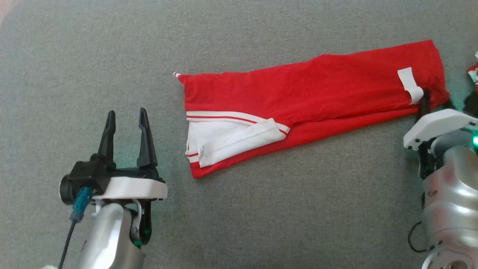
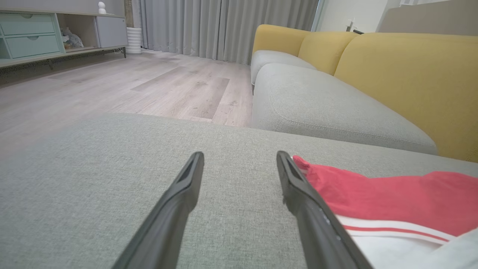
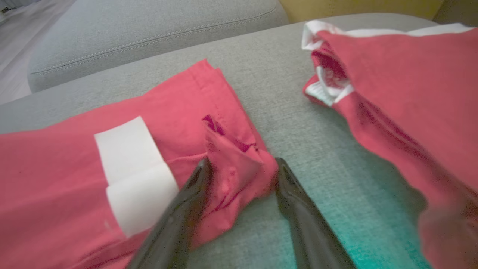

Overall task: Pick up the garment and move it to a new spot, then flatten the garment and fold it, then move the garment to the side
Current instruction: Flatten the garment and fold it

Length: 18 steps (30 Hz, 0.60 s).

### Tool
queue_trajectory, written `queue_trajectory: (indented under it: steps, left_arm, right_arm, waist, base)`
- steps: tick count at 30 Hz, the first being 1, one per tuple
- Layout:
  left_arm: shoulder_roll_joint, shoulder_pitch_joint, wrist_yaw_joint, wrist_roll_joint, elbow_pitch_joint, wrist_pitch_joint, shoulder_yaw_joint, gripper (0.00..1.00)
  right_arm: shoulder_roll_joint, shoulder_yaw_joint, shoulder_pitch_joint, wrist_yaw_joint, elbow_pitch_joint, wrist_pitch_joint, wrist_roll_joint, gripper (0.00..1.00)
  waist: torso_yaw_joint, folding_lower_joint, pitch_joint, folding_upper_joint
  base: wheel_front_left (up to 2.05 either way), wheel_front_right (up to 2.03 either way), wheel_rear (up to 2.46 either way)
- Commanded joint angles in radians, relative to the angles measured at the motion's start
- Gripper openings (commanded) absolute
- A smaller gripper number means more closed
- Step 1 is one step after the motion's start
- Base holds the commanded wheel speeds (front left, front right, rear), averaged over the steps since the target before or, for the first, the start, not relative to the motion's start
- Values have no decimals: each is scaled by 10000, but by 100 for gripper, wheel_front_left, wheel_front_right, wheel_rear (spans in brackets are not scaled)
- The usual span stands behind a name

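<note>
Garment: red trousers with white striped trim, lying flat as a long strip on the grey cushion, white waistband end toward the robot's left, hem end toward its right.
White tag: a white strip lies on the red cloth just beside the hem corner.
Right gripper: the right gripper is down at the hem corner, its fingers partly apart with a bunched fold of red cloth between them. Cloth touches both, but I cannot tell whether they have actually pinched it.
Left gripper: the left gripper is spread wide and holds nothing. It hovers over bare cushion just beside the waistband end, apart from the cloth.
Nearby: a second red cloth with white trim lies close to the right of the hem, not touching it.
Step in hand: most likely the fold, since the garment looks flattened and halved lengthwise.
Next move calls for: a firm bite through all layers at the corner, then a lift and carry toward the waistband, keeping clear of the second cloth. The left gripper may need to pin or take the other edge.
</note>
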Motion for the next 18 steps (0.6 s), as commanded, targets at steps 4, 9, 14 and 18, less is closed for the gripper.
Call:
queue_trajectory:
  steps: [4, 9, 14, 18]
  left_arm:
    - [61, -255, -26, 136, -197, -62, 368, 100]
    - [58, -140, -38, 162, -183, -62, 457, 100]
    - [57, 29, -35, 107, -197, -63, 528, 100]
    - [56, 156, -18, 79, -208, -63, 524, 100]
  right_arm:
    - [-240, 298, -295, -9, 88, -462, -120, 0]
    - [-789, 263, -296, -9, -122, -1021, 158, 0]
    - [-1134, 375, 50, -9, -645, -1280, 795, 0]
    - [-1172, 753, 444, -9, -1237, -1357, 1388, 0]
  waist:
    - [-122, 0, -159, 0]
    - [-320, 0, -443, 0]
    - [-558, 0, -848, 0]
    - [-705, 0, -1137, 0]
  base:
    - [0, 0, 0]
    - [0, 0, 0]
    - [0, 0, 0]
    - [0, 0, 0]
